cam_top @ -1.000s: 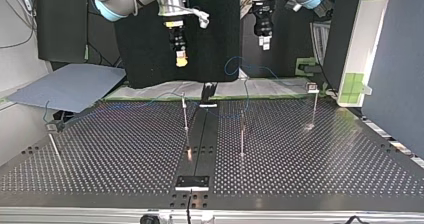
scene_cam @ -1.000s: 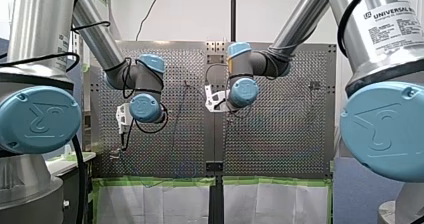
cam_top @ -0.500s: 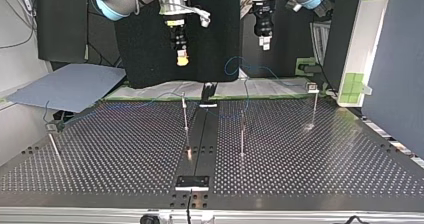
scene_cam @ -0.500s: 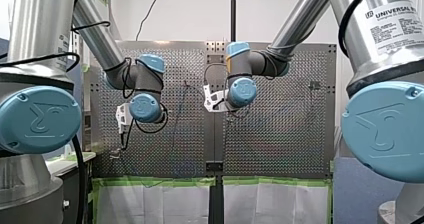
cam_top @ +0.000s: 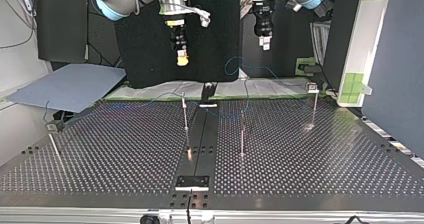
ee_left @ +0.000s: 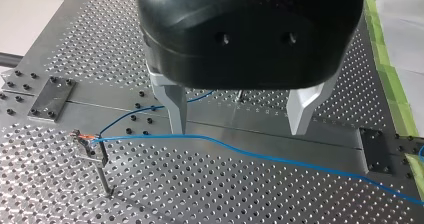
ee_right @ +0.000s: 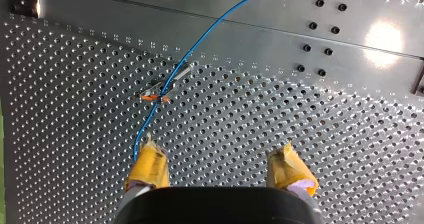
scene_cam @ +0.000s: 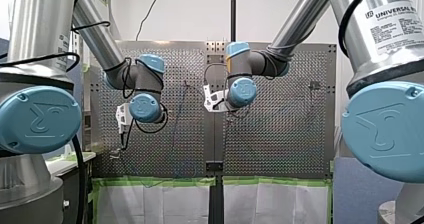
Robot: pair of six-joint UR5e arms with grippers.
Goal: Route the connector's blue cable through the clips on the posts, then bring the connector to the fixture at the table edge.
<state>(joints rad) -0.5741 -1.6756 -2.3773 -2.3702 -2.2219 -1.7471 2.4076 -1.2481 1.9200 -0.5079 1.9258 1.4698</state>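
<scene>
The thin blue cable (ee_left: 260,156) runs over the perforated table just below my left gripper (ee_left: 240,119), whose metal fingers (ee_left: 172,104) stand open and empty above it. Beside them the cable passes a clip with orange levers on a post (ee_left: 95,151). In the right wrist view the cable (ee_right: 200,44) goes through another orange-levered clip (ee_right: 159,92) and ends near one yellow pad (ee_right: 147,165). My right gripper (ee_right: 219,166) is open and holds nothing. In the top view both grippers hang high above the table, right (cam_top: 181,59), left (cam_top: 264,41). The connector itself I cannot make out.
Several thin posts stand on the table: near the middle (cam_top: 185,115), beside it (cam_top: 242,136), at the top view's right (cam_top: 314,104) and far left (cam_top: 52,146). A black plate (cam_top: 192,182) sits at the near edge, a black fixture (cam_top: 208,91) at the far edge.
My right arm shifted slightly to the right in the top view, then stopped. My left arm and the cable have not moved.
</scene>
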